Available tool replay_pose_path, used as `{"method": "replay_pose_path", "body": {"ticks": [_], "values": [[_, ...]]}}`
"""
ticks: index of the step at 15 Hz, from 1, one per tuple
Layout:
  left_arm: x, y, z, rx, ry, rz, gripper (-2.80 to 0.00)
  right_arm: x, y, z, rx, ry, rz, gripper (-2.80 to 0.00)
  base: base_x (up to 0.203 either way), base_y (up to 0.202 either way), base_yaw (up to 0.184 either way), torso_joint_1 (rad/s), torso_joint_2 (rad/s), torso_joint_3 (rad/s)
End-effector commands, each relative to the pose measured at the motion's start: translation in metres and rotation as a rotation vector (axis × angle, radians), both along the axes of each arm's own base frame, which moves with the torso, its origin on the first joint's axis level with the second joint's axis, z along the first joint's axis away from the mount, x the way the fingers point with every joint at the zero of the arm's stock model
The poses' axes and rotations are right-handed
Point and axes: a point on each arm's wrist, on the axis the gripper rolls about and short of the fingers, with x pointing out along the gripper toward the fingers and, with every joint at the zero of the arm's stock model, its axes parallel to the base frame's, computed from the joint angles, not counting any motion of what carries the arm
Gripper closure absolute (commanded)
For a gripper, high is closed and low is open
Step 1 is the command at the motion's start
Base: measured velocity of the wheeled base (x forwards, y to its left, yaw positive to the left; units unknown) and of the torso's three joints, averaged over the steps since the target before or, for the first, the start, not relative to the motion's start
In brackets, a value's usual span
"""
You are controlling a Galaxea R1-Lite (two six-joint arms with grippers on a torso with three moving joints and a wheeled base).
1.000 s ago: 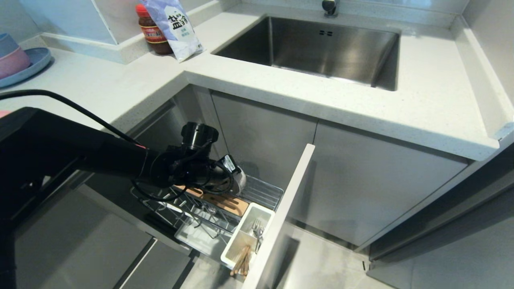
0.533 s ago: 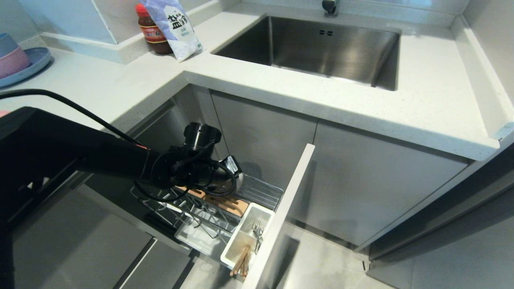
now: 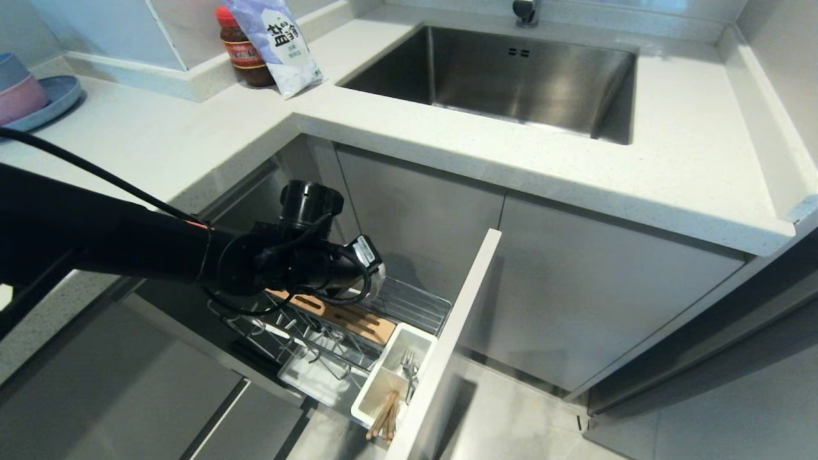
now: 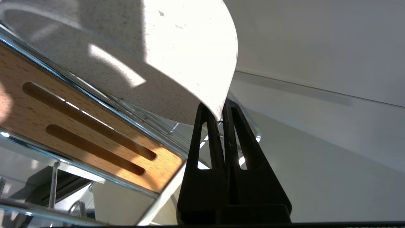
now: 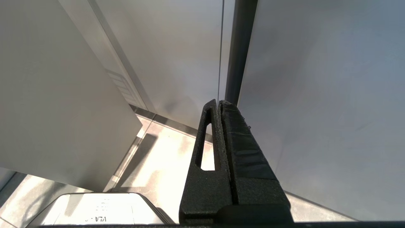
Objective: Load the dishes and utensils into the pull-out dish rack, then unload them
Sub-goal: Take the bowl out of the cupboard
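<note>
The pull-out dish rack (image 3: 415,308) stands drawn out below the counter, with its pale panel front (image 3: 450,338) at the right. My left gripper (image 3: 378,280) reaches into the rack's far end and is shut on the rim of the cream speckled bowl (image 4: 177,53), which the left wrist view shows pinched between the fingertips of the left gripper (image 4: 219,110), just above the slotted wooden strip (image 4: 79,126). In the white cutlery holder (image 3: 383,374) stand the fork (image 3: 409,367) and the chopsticks (image 3: 385,414). My right gripper (image 5: 220,103) hangs parked and shut beside a cabinet panel, above the floor.
On the counter above are the steel sink (image 3: 511,76), a red-lidded sauce jar (image 3: 243,51) and a salt bag (image 3: 278,38). A blue plate (image 3: 48,105) with stacked bowls sits at the far left. Cabinet fronts close in behind the rack.
My left arm has risen a little and drawn slightly to the left, and the bowl's rim has come up with the gripper. The rack and the utensils have stayed put.
</note>
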Motion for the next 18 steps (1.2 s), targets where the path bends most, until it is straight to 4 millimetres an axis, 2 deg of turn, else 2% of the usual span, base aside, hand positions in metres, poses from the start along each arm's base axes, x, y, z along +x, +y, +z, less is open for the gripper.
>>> {"method": "replay_pose_path", "body": {"ticks": [1,5,8,11,14,18], "values": [[-0.010,0.004,0.019,-0.024,-0.042,0.000,0.00,0.000,0.000,0.000,0.000,-0.001,-0.001,0.00,0.000,0.000,0.000,0.000,0.00,0.000],[-0.026,0.009,0.042,-0.047,-0.094,-0.006,0.00,0.000,0.000,0.000,0.000,-0.001,-0.001,0.00,0.000,0.000,0.000,0.000,0.00,0.000],[-0.050,0.015,0.073,-0.084,-0.170,-0.024,0.00,0.000,0.000,0.000,0.000,-0.001,-0.001,0.00,0.000,0.000,0.000,0.000,0.00,0.000],[-0.089,0.026,0.114,-0.138,-0.284,-0.049,0.00,0.000,0.000,0.000,0.000,-0.001,-0.001,0.00,0.000,0.000,0.000,0.000,0.00,0.000],[-0.135,0.045,0.155,-0.195,-0.429,-0.075,0.00,0.000,0.000,0.000,0.000,-0.001,0.000,0.00,0.000,0.000,0.000,0.000,0.00,0.000],[-0.200,0.088,0.202,-0.195,-0.657,-0.073,0.00,0.000,0.000,0.000,0.000,-0.001,0.001,0.00,0.000,0.000,0.000,0.000,0.00,0.000]]}}
